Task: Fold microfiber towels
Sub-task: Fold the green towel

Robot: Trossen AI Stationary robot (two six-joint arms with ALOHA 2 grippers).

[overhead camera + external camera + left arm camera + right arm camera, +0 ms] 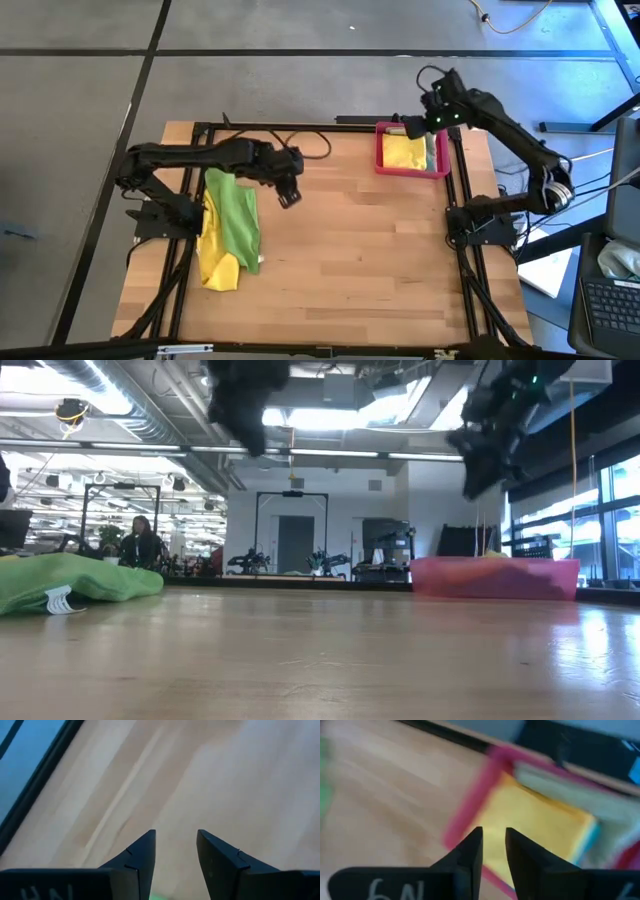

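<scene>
The right gripper (432,118) hangs above the far edge of the pink tray (380,150), its two fingers (470,851) parted by a narrow gap with nothing between them. Straight beneath those tips lies a folded yellow towel (535,825), flat in the tray, with a pale olive one (570,782) and a sliver of teal tucked at its far side. So this gripper has finished cloths right under it and nothing to fold; the loose work is well apart from it, across the table.

The left gripper (288,193) hovers over bare wood, clear of the surface, fingers (142,855) spread and empty. Just beside it, on the side toward its own arm's base, lies the green towel (233,215), rumpled and draped over a second yellow towel (216,268) that pokes out at the near end. The heap's long axis runs from the far side of the table to the near side, roughly square to the left arm's reach. From table height the green one (70,582) sits as a low mound with a white label showing at its edge.

That is what the coming move turns on, I'd say: the unfolded pile is next to the left gripper and a whole table-width from the right, so the left arm looks far better placed to pull the green towel out onto the open wood. Two cloths overlapping could snag and come up together.
</scene>
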